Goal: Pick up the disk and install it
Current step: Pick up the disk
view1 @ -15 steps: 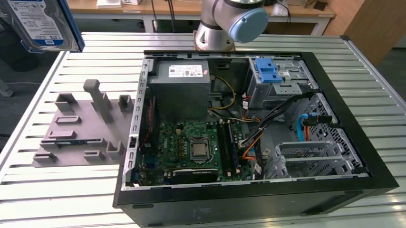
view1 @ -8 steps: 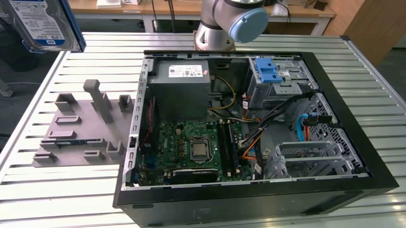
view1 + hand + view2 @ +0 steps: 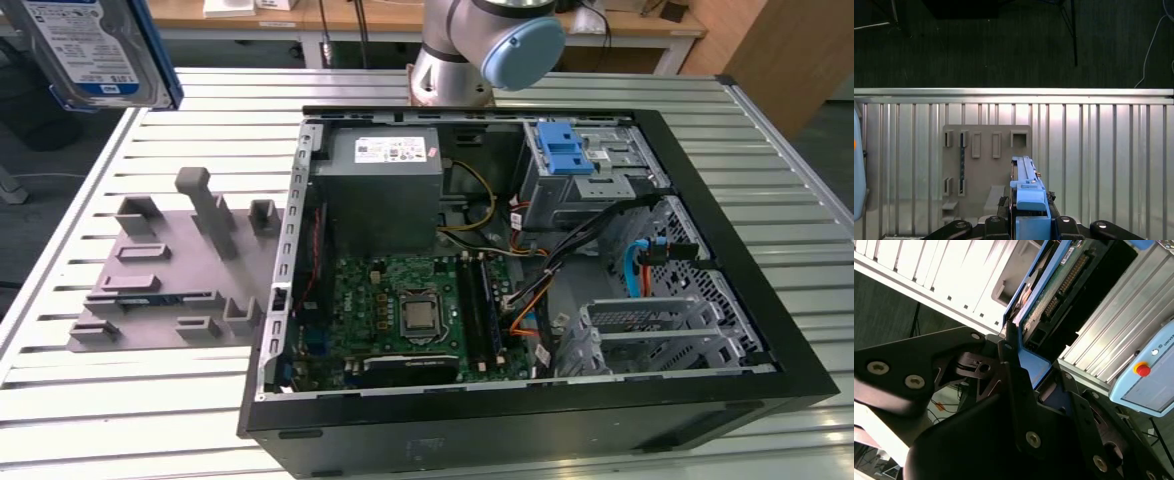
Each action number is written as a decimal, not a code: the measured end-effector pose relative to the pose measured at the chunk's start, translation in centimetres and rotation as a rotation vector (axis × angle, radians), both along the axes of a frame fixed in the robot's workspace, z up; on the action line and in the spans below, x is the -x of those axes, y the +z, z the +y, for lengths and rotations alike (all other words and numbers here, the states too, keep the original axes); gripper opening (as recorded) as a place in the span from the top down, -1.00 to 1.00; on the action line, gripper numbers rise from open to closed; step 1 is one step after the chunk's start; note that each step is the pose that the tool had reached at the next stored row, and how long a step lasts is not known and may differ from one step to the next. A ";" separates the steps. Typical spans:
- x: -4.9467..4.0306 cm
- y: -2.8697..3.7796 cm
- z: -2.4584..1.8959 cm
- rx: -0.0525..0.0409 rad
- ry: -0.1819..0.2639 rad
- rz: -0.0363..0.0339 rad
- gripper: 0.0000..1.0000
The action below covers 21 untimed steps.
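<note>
Slatted metal table (image 3: 134, 420) is spread under an open computer case (image 3: 534, 420), and a grey slotted fixture (image 3: 160, 285) is laid just beside the case on the exterior view's left; the robot arm (image 3: 461, 50) is mounted at the far edge. The disk (image 3: 100, 50) is held aloft, clear of the table, at the exterior view's far left, well apart from the case's drive cage (image 3: 587, 170). In the second wrist view the gripper (image 3: 1021, 347) is seen with its jaws clamped on the blue bracket (image 3: 1031, 365) at one end of the disk; the bare circuit board (image 3: 1054, 290) is exposed beyond them. The disk is judged rigid, fairly heavy for its size, and fragile to knocks; its board and connector are best left untouched. The plastic bracket is judged smooth and slightly flexible, so a firm hold across its thickness is favoured, as is made here.
</note>
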State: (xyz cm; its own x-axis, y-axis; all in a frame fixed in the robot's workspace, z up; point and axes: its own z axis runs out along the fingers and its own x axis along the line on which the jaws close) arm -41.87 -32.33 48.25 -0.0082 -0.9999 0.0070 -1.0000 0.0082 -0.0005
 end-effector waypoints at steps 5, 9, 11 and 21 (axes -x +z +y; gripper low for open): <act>-0.18 0.00 0.00 0.0000 0.000 0.0001 0.27; -0.33 -0.01 0.00 0.0000 0.000 0.0000 0.27; -0.41 -0.01 0.00 0.0000 0.000 0.0000 0.27; -0.78 -0.01 0.00 0.0000 0.000 0.0001 0.27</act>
State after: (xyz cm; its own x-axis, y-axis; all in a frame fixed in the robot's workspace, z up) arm -41.09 -32.33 48.23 -0.0082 -0.9999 0.0071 -1.0000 0.0082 -0.0005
